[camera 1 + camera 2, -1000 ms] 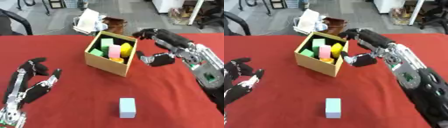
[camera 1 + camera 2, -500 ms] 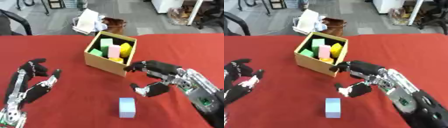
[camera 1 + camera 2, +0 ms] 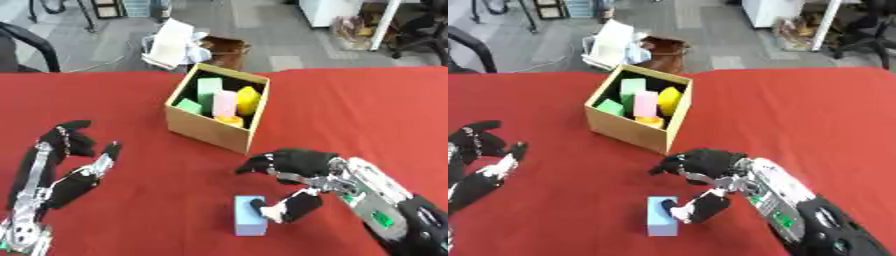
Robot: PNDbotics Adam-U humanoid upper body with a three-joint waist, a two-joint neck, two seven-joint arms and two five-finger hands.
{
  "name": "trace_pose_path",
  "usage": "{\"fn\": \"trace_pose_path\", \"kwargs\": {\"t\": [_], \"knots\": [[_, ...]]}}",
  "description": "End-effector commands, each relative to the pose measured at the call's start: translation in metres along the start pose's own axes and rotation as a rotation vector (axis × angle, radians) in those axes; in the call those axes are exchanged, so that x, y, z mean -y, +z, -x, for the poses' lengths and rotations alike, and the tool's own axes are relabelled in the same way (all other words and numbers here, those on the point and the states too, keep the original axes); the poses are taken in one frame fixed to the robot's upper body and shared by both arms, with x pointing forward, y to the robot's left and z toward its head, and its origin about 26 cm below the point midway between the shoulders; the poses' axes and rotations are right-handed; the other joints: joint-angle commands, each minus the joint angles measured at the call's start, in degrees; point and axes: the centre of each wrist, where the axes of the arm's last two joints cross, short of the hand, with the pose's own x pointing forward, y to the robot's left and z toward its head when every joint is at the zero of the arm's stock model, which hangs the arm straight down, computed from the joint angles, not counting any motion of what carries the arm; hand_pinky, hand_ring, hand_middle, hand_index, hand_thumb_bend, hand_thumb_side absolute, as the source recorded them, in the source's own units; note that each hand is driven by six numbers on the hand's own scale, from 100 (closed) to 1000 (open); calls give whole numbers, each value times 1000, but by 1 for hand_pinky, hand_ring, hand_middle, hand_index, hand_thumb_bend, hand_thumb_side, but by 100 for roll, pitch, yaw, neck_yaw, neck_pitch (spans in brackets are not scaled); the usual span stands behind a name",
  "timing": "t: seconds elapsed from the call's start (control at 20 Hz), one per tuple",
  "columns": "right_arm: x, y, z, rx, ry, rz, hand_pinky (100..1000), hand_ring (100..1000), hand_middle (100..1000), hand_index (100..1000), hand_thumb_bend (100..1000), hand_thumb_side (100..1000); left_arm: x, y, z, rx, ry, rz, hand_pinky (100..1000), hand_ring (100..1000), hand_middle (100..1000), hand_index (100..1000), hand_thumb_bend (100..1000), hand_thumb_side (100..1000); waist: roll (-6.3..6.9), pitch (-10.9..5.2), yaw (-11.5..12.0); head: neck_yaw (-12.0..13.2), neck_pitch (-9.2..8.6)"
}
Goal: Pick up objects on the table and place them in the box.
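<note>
While the left hand (image 3: 66,172) idles open, the right hand (image 3: 293,185), fingers spread, reaches the blue block (image 3: 250,221) just left of it, thumb touching, the box (image 3: 214,130) beyond.

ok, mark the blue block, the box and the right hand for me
blue block (image 3: 249,224): left eye view, on its top face.
box (image 3: 206,132): left eye view, on its near outer wall.
right hand (image 3: 304,162): left eye view, on the back of the hand.

Matt red cloth (image 3: 367,110), cardboard box (image 3: 206,132)
</note>
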Motion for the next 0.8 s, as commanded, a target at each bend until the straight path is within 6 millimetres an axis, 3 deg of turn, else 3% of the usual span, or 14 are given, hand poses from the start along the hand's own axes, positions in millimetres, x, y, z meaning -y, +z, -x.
{"fn": "trace_pose_path", "kwargs": {"t": [0.05,0.5,0.8], "knots": [[14,7,-3,-3,59,23,817,821,856,958,208,620,-7,-2,-2,14,-23,-8,642,507,496,776,501,381,-35,-181,-21,15,-4],[41,23,-23,27,100,84,814,814,845,956,211,608,-8,-1,1,4,-28,-9,643,507,496,777,494,383,-64,-203,-78,31,30],[25,20,-25,16,41,42,797,801,828,951,167,674,-9,-1,1,6,-30,-7,643,507,496,778,490,384,-60,-204,-81,21,20]]}}
